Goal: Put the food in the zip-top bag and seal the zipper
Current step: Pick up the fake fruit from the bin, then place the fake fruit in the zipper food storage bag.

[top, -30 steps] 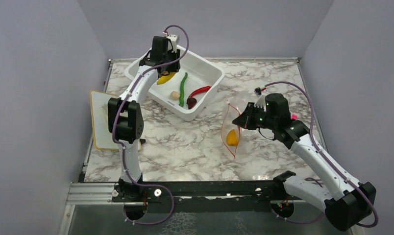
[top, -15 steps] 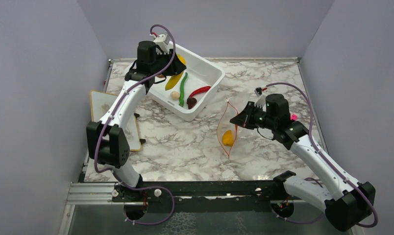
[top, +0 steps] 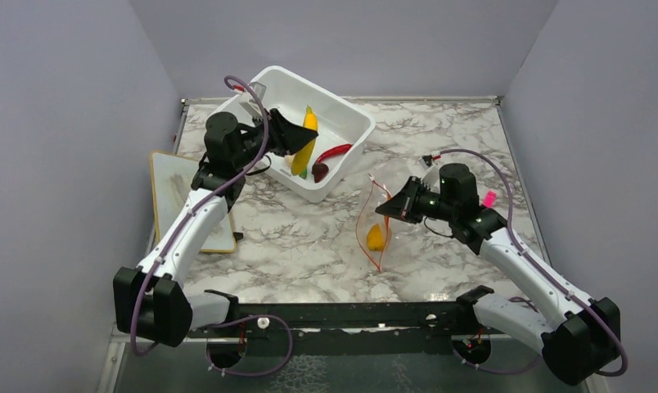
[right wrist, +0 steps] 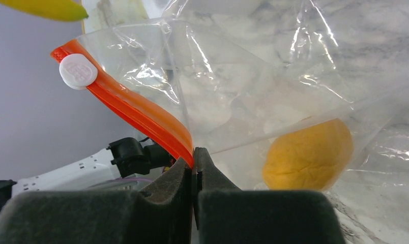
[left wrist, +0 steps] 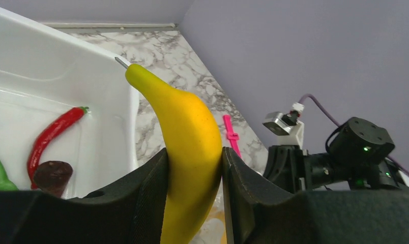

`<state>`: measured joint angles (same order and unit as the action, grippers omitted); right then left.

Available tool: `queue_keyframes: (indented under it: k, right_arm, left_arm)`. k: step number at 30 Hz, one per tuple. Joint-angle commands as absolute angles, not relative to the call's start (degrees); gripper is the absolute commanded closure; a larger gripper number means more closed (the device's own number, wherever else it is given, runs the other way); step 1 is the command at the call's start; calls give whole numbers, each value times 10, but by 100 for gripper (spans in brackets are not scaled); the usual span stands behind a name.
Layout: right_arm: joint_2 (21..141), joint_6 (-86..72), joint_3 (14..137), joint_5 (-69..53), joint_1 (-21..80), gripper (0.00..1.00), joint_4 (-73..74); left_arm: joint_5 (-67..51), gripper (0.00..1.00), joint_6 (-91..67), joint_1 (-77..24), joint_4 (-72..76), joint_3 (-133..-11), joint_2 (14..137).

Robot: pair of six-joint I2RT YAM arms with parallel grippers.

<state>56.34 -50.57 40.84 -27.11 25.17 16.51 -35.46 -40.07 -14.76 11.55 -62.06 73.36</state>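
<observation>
Marble table [top: 309, 246] | left gripper [left wrist: 195, 152] clamps banana [left wrist: 184, 122] by tub [top: 346, 115] | right gripper [right wrist: 193, 152] pinches bag [right wrist: 233, 66] zipper [right wrist: 131, 109], orange fruit [right wrist: 308, 155] inside

Yellow banana [left wrist: 192, 142] upright in air over white tub [top: 352, 123]; orange fruit [right wrist: 308, 152] inside clear bag [right wrist: 253, 76], orange-red zipper [right wrist: 126, 107] unsealed.

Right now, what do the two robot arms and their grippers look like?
Both the left arm and right arm have white tube-like links joined by chunky black joint housings, with a thin purple cable looping along each. The left gripper and right gripper are matte black with tapered fingers. Small green lights glow on the right wrist.
</observation>
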Motion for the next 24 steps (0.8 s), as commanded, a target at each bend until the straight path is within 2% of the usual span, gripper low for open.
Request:
queue_keyframes:
  k: [1,11,24]
  right_arm:
    - [580,-551,403,-321,252,99,110]
    - [604,-608,426,-340,252,99,63]
    - [604,-628,442,-369,252,99,52]
  left_arm:
    - [-378,76,-455,-167,182,-579,672]
    - [-311,76,-490,-295,289,-504,600]
    - [-247,76,-515,-415,424,-462,617]
